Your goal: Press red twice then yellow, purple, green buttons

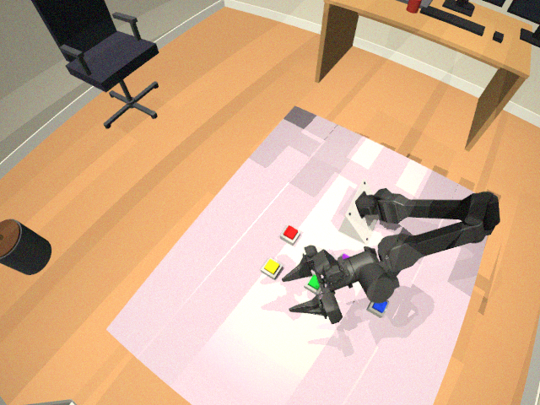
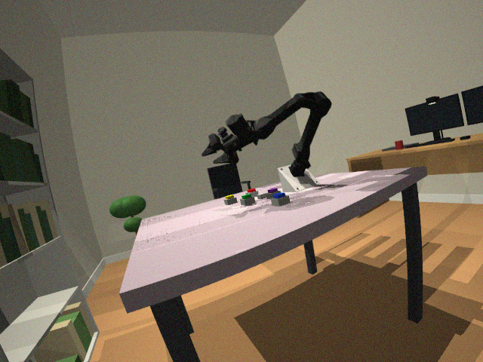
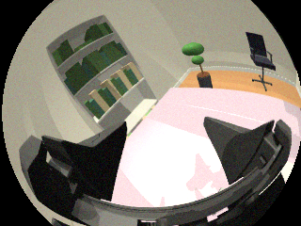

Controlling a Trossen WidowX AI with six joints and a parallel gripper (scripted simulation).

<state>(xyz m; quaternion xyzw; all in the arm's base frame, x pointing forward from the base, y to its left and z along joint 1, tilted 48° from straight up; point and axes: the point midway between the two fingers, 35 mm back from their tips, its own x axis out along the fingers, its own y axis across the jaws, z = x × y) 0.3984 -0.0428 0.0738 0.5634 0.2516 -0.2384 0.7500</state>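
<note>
Five buttons sit on grey bases on the pink table (image 1: 183,314) (image 2: 218,241). The red button (image 1: 290,232) (image 2: 251,191) is farthest left-back. The yellow button (image 1: 272,266) (image 2: 229,197) is in front of it. The green button (image 1: 313,282) (image 2: 246,196) shows between the fingers from above. The purple button (image 1: 344,256) (image 2: 272,190) is mostly hidden by the arm in the top view. The blue button (image 1: 379,306) (image 2: 278,195) is nearest the arm's wrist. My gripper (image 1: 296,292) (image 2: 214,152) (image 3: 167,123) is open and empty, held high above the buttons.
The arm's white base plate (image 1: 355,218) (image 2: 288,179) stands behind the buttons. An office chair (image 1: 105,52), a wooden desk (image 1: 435,35) (image 2: 413,155) with monitors, a bookshelf (image 2: 19,175) and a plant (image 2: 127,210) surround the table. A small grey block shows among the buttons.
</note>
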